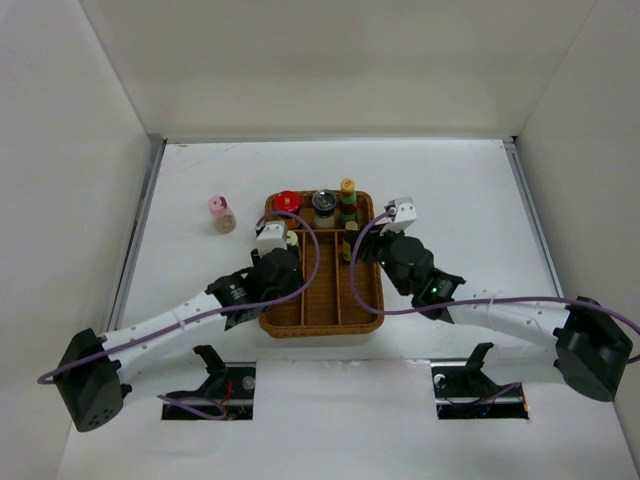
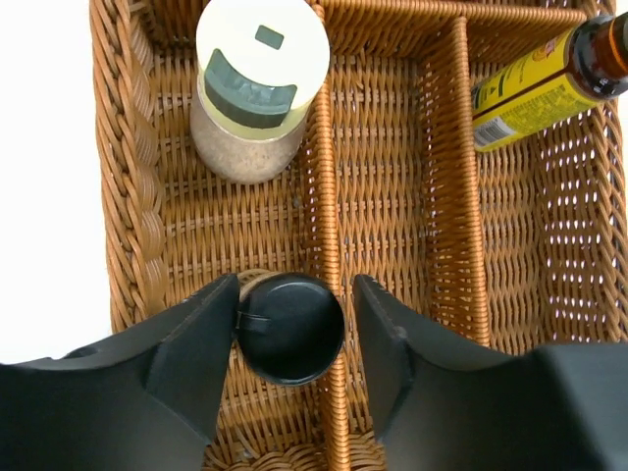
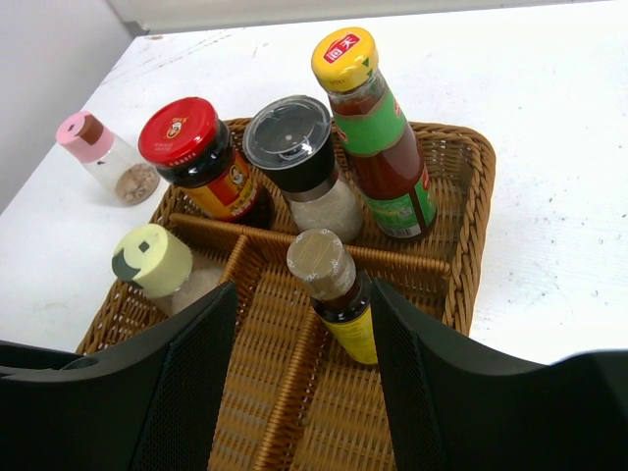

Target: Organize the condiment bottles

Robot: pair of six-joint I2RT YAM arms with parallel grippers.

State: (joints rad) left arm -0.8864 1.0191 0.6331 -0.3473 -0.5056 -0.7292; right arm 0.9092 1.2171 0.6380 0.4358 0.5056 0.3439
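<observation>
**Overhead view.** We find the wicker tray (image 1: 320, 330) at the centre of the counter (image 1: 450, 180). Three bottles line its far compartment: the red-lidded jar (image 1: 287, 201), the grey-lidded grinder (image 1: 324, 203) and the yellow-capped bottle (image 1: 347, 190). The pink-lidded jar (image 1: 220, 213) stands on the counter, well apart from the tray to its left.

**Left wrist view.** The left end effector (image 2: 294, 294) has its jaws apart, flanking the black-capped bottle (image 2: 291, 327), which sits in the left compartment against a divider. We cannot tell whether either finger touches the cap. The pale-green-lidded jar (image 2: 260, 83) stands further along the same compartment.

**Right wrist view.** The right end effector (image 3: 304, 289) is spread wide and clamped on nothing. The foil-capped bottle (image 3: 321, 260) stands in the tray in the gap between the fingers.

**Progress.** We judge the task nearly complete: six bottles are in the tray and only the pink-lidded jar remains outside.

**Orientation.** Every bottle in the tray stands on its base, long axis vertical and cap up. The pink-lidded jar appears upright too.
</observation>
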